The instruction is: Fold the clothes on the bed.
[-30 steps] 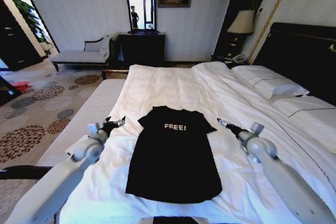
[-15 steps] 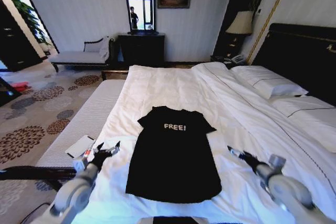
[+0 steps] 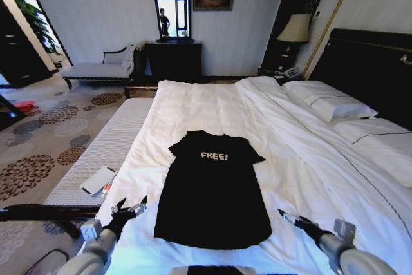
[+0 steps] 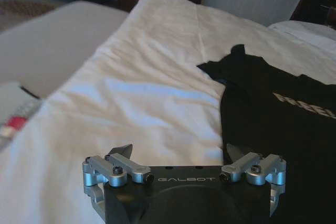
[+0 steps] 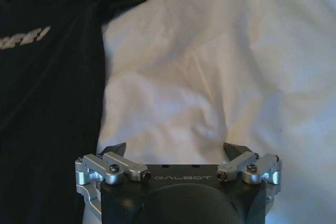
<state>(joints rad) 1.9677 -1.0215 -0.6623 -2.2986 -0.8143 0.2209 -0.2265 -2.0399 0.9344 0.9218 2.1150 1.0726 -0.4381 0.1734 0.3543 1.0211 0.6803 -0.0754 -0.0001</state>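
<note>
A black short-sleeved T-shirt (image 3: 212, 188) with white "FREE!" lettering lies flat and spread out on the bed's white duvet (image 3: 212, 104), collar toward the far end. My left gripper (image 3: 131, 207) is open just off the shirt's lower left edge, above the duvet. In the left wrist view the left gripper (image 4: 178, 151) has its jaws apart, with the shirt (image 4: 278, 124) beside one fingertip. My right gripper (image 3: 287, 216) is open off the lower right edge. From the right wrist, the right gripper (image 5: 173, 149) hovers over bare duvet next to the shirt (image 5: 47, 87).
A white-and-dark card (image 3: 98, 180) lies on the grey bench (image 3: 109, 140) along the bed's left side. White pillows (image 3: 331, 101) and the dark headboard (image 3: 373, 62) are at the right. A chaise (image 3: 96, 69), dresser (image 3: 172, 59) and lamp (image 3: 296, 28) stand by the far wall.
Both arms have drawn back toward me, from beside the shirt's sleeves to beside its hem. Both grippers stay open. The shirt has not moved.
</note>
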